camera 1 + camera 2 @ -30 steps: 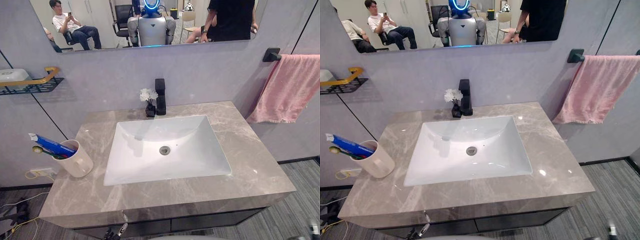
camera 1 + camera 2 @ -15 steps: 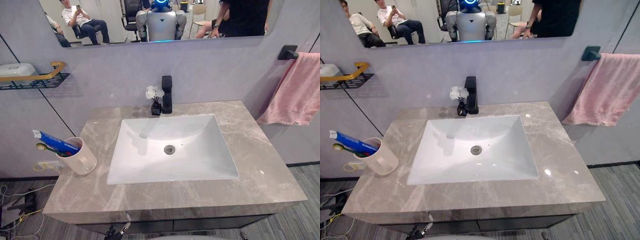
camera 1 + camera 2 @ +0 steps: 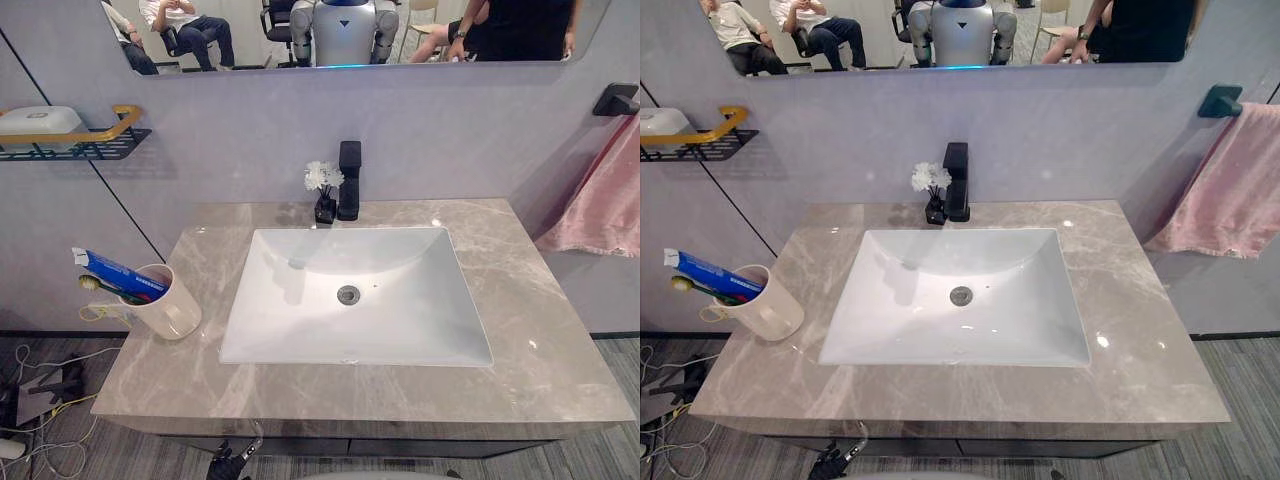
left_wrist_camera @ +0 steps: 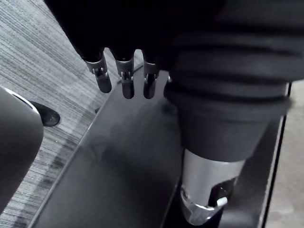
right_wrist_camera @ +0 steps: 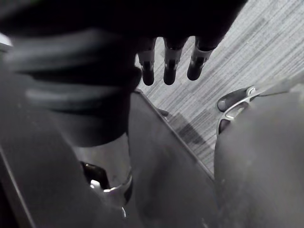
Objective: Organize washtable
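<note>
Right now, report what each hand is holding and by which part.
Nothing is held. The left hand and the right hand both hang above the floor with straight fingers, empty.

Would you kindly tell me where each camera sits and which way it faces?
Left eye view: on the head, looking down at the washtable, sink and cup.
Right eye view: just beside it; both share the faucet and pink towel.
Left wrist view: on that wrist, facing down past the left hand, fingers straight, to the floor.
Right wrist view: likewise, past the right hand.
</note>
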{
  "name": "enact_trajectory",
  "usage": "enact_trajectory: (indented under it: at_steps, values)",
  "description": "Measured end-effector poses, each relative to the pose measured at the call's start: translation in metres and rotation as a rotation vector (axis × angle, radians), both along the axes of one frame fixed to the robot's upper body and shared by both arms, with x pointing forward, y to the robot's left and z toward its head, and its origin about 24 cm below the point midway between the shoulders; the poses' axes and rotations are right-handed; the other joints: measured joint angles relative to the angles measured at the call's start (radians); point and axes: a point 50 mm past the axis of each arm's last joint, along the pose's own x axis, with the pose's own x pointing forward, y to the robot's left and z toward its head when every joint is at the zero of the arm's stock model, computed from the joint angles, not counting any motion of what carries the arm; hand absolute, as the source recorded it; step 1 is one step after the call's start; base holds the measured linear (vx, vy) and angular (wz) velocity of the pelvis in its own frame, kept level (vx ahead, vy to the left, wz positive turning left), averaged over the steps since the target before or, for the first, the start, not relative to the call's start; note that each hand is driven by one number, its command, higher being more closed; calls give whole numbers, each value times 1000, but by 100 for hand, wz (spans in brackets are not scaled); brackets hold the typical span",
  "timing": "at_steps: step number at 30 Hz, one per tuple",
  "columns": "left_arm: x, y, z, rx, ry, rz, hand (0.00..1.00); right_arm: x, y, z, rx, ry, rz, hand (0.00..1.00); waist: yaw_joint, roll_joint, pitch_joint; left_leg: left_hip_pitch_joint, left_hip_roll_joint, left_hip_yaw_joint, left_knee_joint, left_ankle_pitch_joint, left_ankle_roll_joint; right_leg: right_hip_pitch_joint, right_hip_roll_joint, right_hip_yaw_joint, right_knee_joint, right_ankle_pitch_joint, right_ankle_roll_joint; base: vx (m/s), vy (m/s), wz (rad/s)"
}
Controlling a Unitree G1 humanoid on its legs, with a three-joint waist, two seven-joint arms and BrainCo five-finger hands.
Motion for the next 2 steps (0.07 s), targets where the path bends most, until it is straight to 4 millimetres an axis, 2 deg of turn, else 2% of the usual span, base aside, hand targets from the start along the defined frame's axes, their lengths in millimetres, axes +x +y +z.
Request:
enact_trajectory:
  at_steps: [2]
  values:
    - [1, 1, 0, 3, 1, -6, 0, 2, -1, 0, -3, -2, 11, 0, 0, 0, 4, -2, -2, 0, 0, 0, 0, 1, 0, 0, -7, 4, 1, 0, 0, 0]
